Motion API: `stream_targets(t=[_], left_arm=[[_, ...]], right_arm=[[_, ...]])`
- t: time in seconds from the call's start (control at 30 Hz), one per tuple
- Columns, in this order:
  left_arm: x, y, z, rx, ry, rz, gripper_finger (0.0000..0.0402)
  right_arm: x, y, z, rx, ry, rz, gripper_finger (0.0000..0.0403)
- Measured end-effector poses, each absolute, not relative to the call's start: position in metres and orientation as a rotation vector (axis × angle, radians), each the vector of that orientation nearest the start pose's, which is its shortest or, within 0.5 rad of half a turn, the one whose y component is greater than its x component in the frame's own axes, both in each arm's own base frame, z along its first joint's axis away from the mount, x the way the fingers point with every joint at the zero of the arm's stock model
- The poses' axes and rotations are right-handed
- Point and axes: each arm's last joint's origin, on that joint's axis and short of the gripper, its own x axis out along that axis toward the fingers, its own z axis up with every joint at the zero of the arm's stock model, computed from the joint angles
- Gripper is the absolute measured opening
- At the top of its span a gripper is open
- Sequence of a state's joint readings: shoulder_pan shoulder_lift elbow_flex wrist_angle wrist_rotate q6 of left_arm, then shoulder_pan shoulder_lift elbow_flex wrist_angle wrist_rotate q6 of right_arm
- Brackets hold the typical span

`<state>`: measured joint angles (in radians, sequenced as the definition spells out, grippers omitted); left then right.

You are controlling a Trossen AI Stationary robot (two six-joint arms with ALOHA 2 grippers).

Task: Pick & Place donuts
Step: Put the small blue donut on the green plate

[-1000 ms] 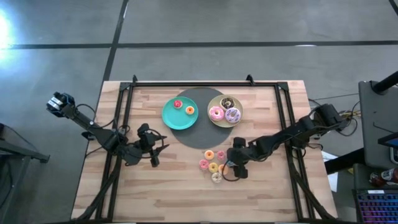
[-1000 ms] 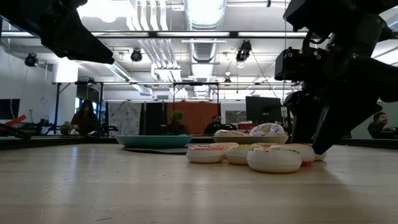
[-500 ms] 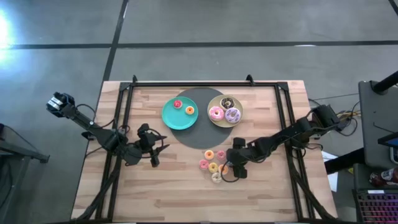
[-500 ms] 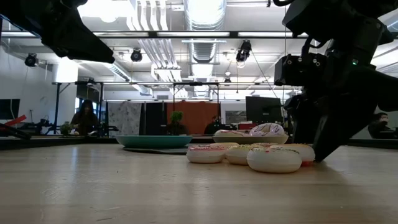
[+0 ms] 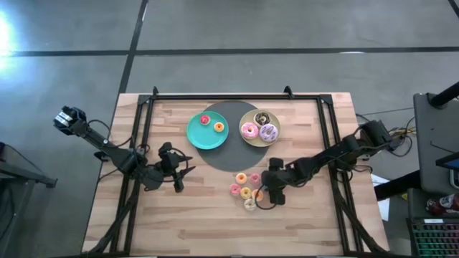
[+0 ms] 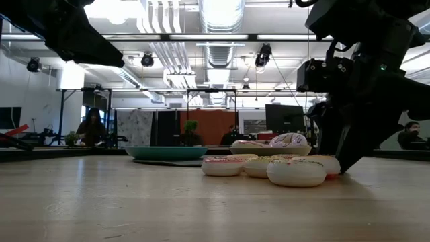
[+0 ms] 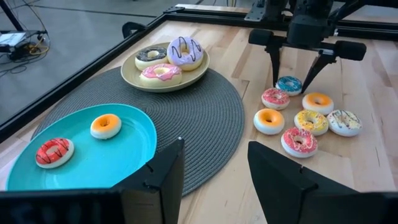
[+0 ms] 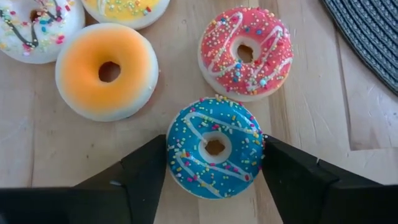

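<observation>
On the wooden worktop, the right gripper straddles the blue donut with fingers spread, unclosed, and could nudge the touching pink donut when closing.

Wooden table carries a round dark mat and small donuts.
</observation>
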<state>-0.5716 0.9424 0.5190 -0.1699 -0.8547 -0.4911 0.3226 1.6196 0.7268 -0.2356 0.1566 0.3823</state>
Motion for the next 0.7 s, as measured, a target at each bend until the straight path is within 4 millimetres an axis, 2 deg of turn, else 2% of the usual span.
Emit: stream_targets(t=[0.4,0.7], left_arm=[[0.167,-0.082,0.223,-0.082,0.369,0.371,0.0151],[0.168,-0.082,0.223,-0.080,0.362,0.367,0.0151]], right_arm=[[0.261,0.082,0.146,0.051,1.047,-0.028,0.0224],[0.295,0.064,0.183,-0.064,0.935,0.003,0.0224]])
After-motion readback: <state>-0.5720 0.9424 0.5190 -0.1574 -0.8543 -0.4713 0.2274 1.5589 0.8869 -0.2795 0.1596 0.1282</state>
